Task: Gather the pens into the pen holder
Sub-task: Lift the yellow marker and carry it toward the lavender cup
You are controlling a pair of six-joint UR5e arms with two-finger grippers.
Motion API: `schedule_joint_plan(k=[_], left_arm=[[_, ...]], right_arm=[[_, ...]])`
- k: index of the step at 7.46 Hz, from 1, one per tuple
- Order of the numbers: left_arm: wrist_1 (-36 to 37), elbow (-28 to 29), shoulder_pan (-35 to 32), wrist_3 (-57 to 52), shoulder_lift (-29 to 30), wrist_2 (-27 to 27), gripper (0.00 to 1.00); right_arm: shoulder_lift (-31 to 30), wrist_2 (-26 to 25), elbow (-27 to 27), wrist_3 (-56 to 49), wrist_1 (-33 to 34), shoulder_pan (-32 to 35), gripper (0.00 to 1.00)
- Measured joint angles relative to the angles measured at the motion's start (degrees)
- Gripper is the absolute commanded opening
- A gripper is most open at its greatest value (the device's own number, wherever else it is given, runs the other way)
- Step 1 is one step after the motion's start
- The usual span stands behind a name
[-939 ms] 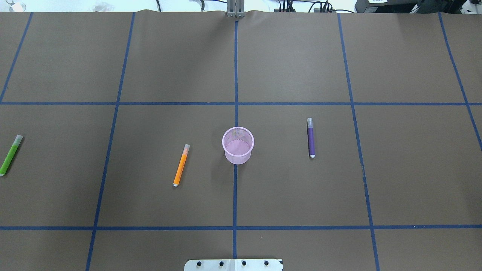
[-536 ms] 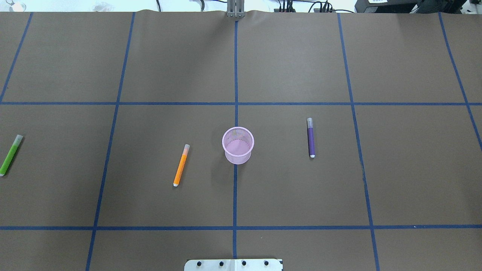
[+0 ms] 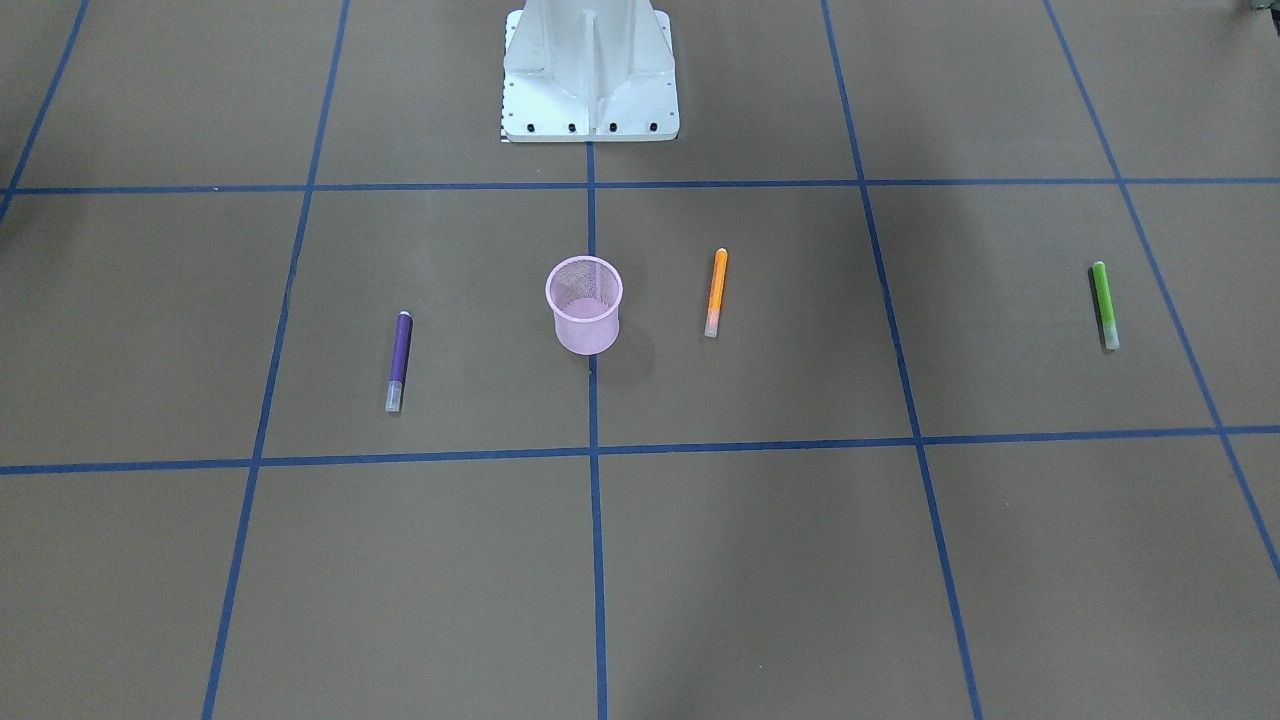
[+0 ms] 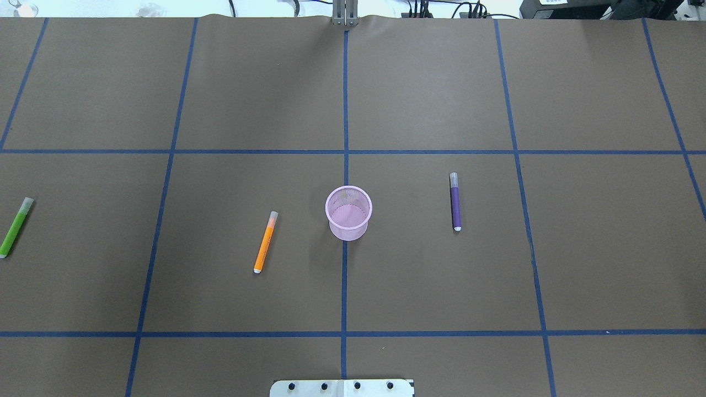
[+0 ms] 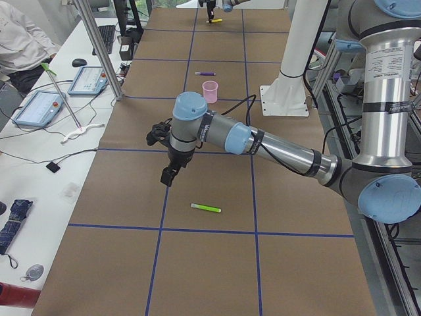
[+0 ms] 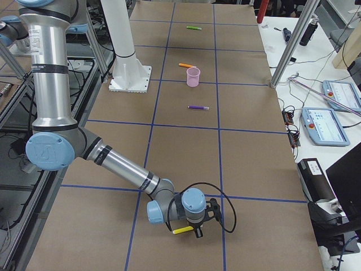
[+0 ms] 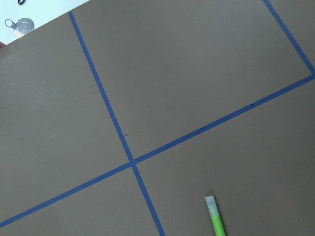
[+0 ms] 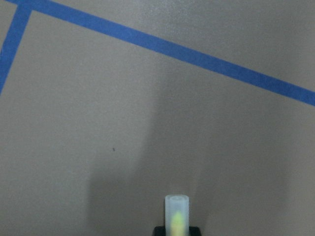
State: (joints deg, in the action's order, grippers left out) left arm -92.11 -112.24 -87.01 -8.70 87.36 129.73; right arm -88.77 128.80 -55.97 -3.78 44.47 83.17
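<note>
Our right gripper point(image 6: 197, 231) sits low over the table point(image 6: 254, 169), its dark fingertips pinching the yellowish pen point(image 8: 177, 211), whose pale cap juts out ahead. Our left gripper point(image 5: 168, 176) hangs above the table, and we cannot tell how its jaws stand. The green pen point(image 5: 206, 209) lies flat below and beside it, apart. Well away, between both grippers, the pink pen holder point(image 4: 348, 213) stands upright, with the orange pen point(image 4: 265, 242) on its left-gripper side and the purple pen point(image 4: 455, 201) on its right-gripper side.

Small pink wire-mesh cup point(image 4: 348, 213) stands upright mid-tabletop point(image 4: 441, 82). Flat and apart from it, pale caps pointing away from the robot: orange pen point(image 4: 265, 242) left, purple pen point(image 4: 455, 201) right, green pen point(image 4: 15, 226) far left. Yellowish pen point(image 6: 181, 230) is at the tabletop's far right end.
</note>
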Motion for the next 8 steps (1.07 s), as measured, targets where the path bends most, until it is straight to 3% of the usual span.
schedule_joint_plan(k=[2,4,5,8], left_arm=[[0.0,-0.1,0.0,0.1,0.0,0.0,1.00],[0.0,-0.6,0.0,0.1,0.2,0.0,1.00],[-1.0,-0.8,0.1,0.1,0.6,0.0,1.00],[-12.8,0.5,1.6,0.9,1.7,-0.1,1.00]], right_arm=[[0.2,0.0,-2.9,0.1,0.1,0.0,0.00],[0.9,0.2,-10.4,2.0,0.1,0.0,0.00],[1.7,0.5,-15.1,5.6,0.0,0.0,0.00],[3.8,0.7,-30.5,26.5,-0.2,-4.0,0.00]])
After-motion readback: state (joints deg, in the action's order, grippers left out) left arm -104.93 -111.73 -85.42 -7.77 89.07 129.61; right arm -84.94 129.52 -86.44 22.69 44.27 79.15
